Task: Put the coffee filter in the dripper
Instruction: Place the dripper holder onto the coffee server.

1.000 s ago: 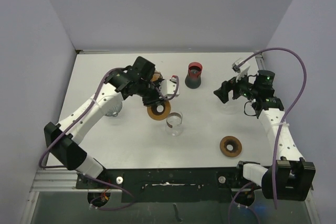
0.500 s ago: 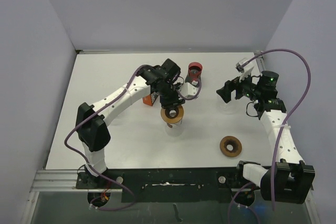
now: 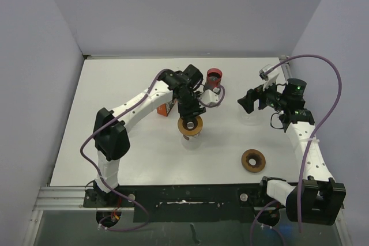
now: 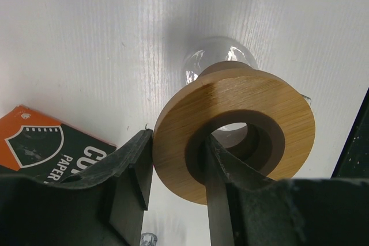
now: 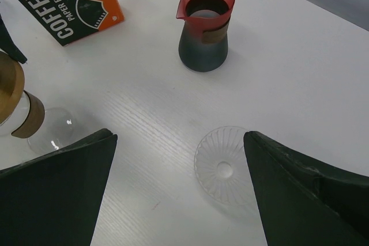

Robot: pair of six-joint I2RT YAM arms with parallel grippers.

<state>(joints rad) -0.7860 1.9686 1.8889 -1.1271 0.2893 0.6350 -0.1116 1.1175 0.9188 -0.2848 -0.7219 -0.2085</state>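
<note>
white table (image 5: 144,84), dripper (image 5: 222,168) below right tool (image 5: 179,137)

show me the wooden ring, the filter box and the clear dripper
wooden ring (image 4: 251,93), left wrist view, upper wood face
coffee filter box (image 5: 66,4), right wrist view, printed front
clear dripper (image 5: 222,169), right wrist view, centre

Robotics lab, a closed test cell rather than a kitchen. Given away by a plain white table (image 3: 115,154) boxed in on three sides by blank pale walls (image 3: 190,10), with a slotted metal rail (image 3: 57,203) along the near edge. Mounted at that edge, a left arm (image 3: 138,105) and a right arm (image 3: 308,148), white and black, trailing loose purple cables (image 3: 314,56). Around them, just a few coffee props: filter box (image 5: 69,4), carafe (image 5: 204,27), glass dripper (image 5: 222,168), wooden ring (image 4: 230,125), all under flat, even light
</note>
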